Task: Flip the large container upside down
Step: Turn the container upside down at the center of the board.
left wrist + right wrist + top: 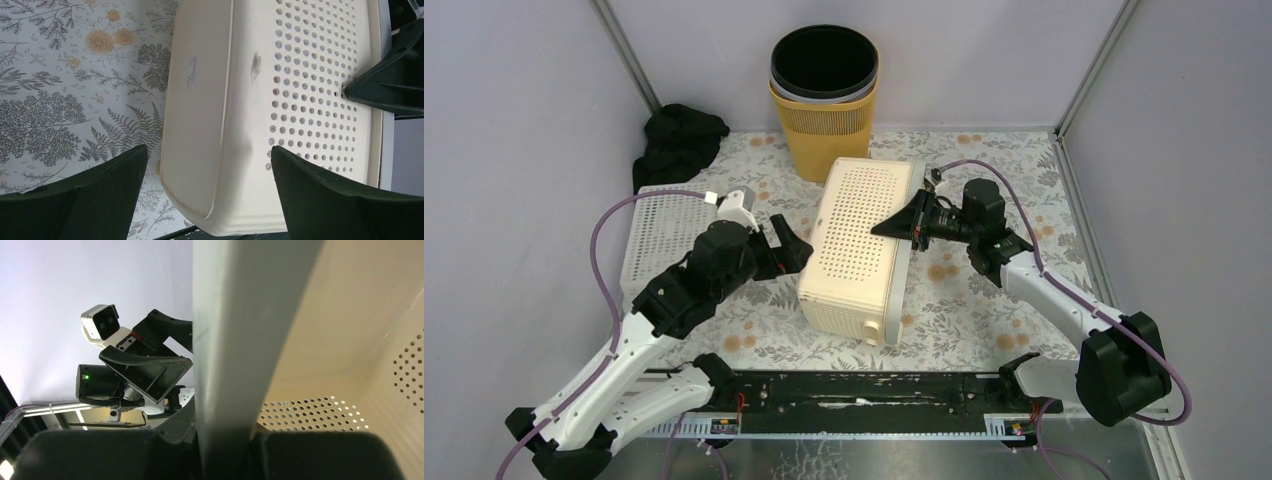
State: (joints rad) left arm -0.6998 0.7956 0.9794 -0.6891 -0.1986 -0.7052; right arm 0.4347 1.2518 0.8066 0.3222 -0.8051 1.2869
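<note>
On the floral table (984, 300), right hand (894, 225) clamps the large container (854, 240); left hand (792, 248) gapes beside it.

No words, brand names or numbers can be read anywhere in these views. The only candidate is a small pale sticker (191, 70) on the smooth side wall of the cream large container (225, 125). It may carry faint print, but it is too blurred to make out.
</note>
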